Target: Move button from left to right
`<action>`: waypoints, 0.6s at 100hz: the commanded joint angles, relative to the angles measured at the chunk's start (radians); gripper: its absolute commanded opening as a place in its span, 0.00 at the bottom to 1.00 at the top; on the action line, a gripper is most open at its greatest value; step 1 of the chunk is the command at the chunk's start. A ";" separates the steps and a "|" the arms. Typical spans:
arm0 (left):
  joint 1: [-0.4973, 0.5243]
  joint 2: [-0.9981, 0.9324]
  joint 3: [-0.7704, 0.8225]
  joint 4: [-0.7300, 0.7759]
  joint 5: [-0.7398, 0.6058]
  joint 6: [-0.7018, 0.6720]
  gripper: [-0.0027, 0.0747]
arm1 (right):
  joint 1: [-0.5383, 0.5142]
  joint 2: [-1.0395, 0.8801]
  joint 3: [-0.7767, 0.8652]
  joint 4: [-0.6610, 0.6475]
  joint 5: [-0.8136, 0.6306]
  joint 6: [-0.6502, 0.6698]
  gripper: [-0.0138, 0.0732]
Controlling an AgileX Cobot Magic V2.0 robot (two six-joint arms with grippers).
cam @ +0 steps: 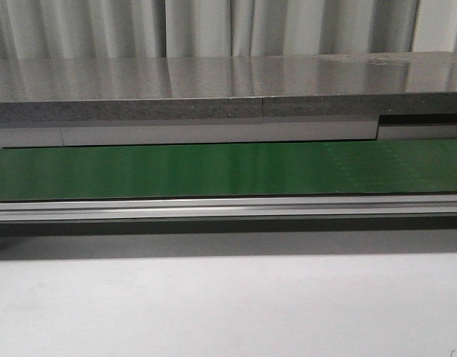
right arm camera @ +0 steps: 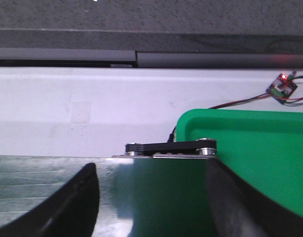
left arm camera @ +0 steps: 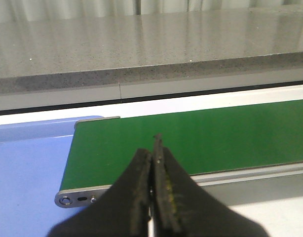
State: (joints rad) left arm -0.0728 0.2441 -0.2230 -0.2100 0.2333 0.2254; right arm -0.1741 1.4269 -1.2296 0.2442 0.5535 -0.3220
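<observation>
Still pre-pick, no button anywhere on the green belt (cam: 213,169); left gripper (left arm camera: 154,163) jaws pinched closed on nothing, right gripper (right arm camera: 151,197) jaws part open; next up, waiting to spot it around 9 o'clock.

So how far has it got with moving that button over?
Nothing looks done yet: no button shows in any view. The green belt is bare in the front view. The left gripper is shut on nothing above the belt's left end; the right gripper hangs open beside a green tray. Finding, picking up and carrying the button all remain.
</observation>
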 commanded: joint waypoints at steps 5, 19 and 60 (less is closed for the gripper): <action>-0.008 0.007 -0.029 -0.014 -0.077 0.002 0.01 | 0.050 -0.166 0.094 0.015 -0.132 -0.003 0.71; -0.008 0.007 -0.029 -0.014 -0.077 0.002 0.01 | 0.097 -0.329 0.250 0.015 -0.225 -0.003 0.71; -0.008 0.007 -0.029 -0.014 -0.077 0.002 0.01 | 0.166 -0.791 0.625 0.023 -0.265 -0.003 0.71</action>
State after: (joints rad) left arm -0.0728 0.2441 -0.2230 -0.2100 0.2333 0.2254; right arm -0.0096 0.7264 -0.6372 0.2502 0.3645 -0.3220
